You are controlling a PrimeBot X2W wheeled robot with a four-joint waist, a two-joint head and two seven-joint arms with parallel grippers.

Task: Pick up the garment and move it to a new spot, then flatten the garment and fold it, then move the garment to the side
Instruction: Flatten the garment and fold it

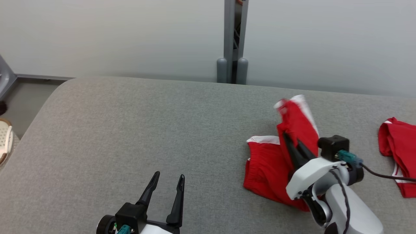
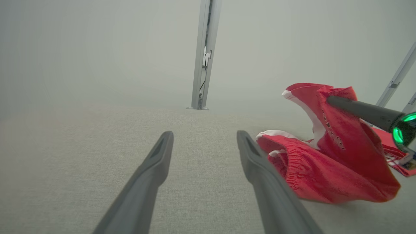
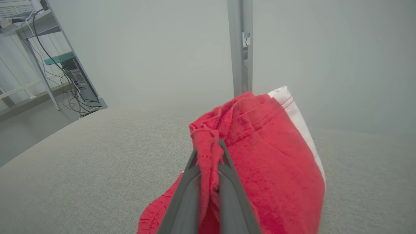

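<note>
**A:** Grey counter point(image 1: 130, 130). Where does the garment point(image 1: 266, 165) lie from the post point(image 1: 232, 42)?

**B:** Right of the post and nearer us, with one part raised toward it. A second red garment point(image 1: 398, 143) lies further right.

**A:** And the end effectors?

**B:** The right end effector point(image 1: 291, 139) is clamped on the raised fold. The left end effector point(image 1: 169, 175), left of the post, is spread wide and holds nothing. I'd judge it the farther arm, with bare counter between.

Two red garments: garment point(image 1: 266, 165), second garment point(image 1: 398, 143). Two claws: left claw point(image 1: 169, 175), right claw point(image 1: 291, 138). One surface point(image 1: 130, 130). One post point(image 1: 232, 42).
</note>
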